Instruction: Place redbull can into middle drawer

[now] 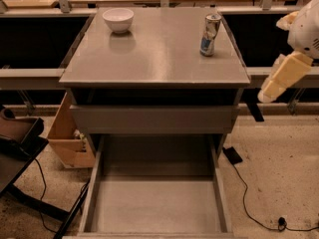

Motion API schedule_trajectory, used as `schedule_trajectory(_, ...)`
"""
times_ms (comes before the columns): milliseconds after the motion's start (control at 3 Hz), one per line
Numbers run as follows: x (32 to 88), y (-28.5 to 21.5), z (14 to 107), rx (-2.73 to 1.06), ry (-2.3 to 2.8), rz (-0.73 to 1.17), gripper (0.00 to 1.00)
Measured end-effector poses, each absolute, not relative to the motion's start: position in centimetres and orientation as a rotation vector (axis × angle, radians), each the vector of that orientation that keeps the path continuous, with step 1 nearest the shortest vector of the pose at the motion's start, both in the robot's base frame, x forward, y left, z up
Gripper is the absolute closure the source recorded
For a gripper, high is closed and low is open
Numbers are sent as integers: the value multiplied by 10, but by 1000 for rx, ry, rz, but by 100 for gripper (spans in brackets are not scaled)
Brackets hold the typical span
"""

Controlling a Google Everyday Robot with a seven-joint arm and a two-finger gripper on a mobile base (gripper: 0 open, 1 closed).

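The redbull can [211, 34] stands upright at the right rear of the grey cabinet top [154, 59]. The middle drawer [154, 205] is pulled out wide open below, and its flat grey floor is bare. My gripper [280, 78], a cream-coloured piece under the white arm, hangs off the right side of the cabinet. It is to the right of and lower than the can, apart from it, and holds nothing that I can see.
A white bowl [118, 19] sits at the left rear of the cabinet top. A shut drawer front [152, 118] lies above the open drawer. A cardboard box [70, 136] stands on the floor at left. Cables [249, 203] trail on the floor at right.
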State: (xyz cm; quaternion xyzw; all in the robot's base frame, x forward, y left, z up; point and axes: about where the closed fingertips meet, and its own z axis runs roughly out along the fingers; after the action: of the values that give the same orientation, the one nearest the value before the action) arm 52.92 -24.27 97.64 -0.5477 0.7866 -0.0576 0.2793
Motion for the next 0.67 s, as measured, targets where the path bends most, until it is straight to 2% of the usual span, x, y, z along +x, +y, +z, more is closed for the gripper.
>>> schedule_trajectory(333, 568, -240, 982, -1408, 2012, -125, 0)
schedule_trajectory(667, 608, -242, 965, -1256, 1947, -16, 0)
